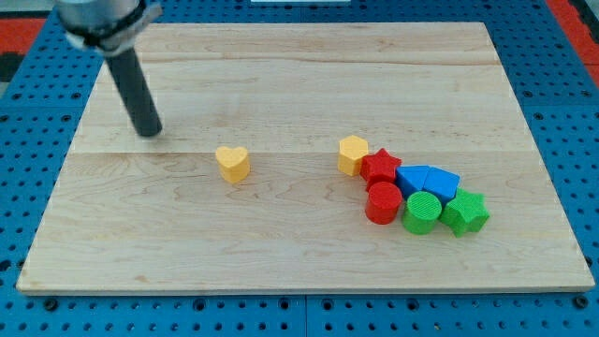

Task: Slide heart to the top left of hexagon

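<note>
A yellow heart (232, 162) lies alone on the wooden board, left of centre. A yellow hexagon (353, 154) sits to its right, at the left end of a cluster of blocks. My tip (149, 132) rests on the board at the view's left, up and to the left of the heart, a clear gap away from it. The dark rod rises from the tip toward the view's top left corner.
Right of the hexagon are a red star (381, 167), a red cylinder (382, 202), two blue blocks (428, 180), a green cylinder (421, 212) and a green star (465, 212), packed together. The board (281, 253) lies on a blue pegboard surface (19, 187).
</note>
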You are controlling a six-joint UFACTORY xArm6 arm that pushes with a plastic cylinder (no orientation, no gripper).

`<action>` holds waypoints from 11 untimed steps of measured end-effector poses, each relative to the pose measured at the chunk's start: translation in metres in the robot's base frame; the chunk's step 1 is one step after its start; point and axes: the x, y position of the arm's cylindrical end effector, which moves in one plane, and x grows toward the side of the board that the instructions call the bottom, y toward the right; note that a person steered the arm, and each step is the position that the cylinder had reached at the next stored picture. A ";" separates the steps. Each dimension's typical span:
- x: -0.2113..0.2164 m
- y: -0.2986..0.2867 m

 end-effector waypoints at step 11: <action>-0.048 0.153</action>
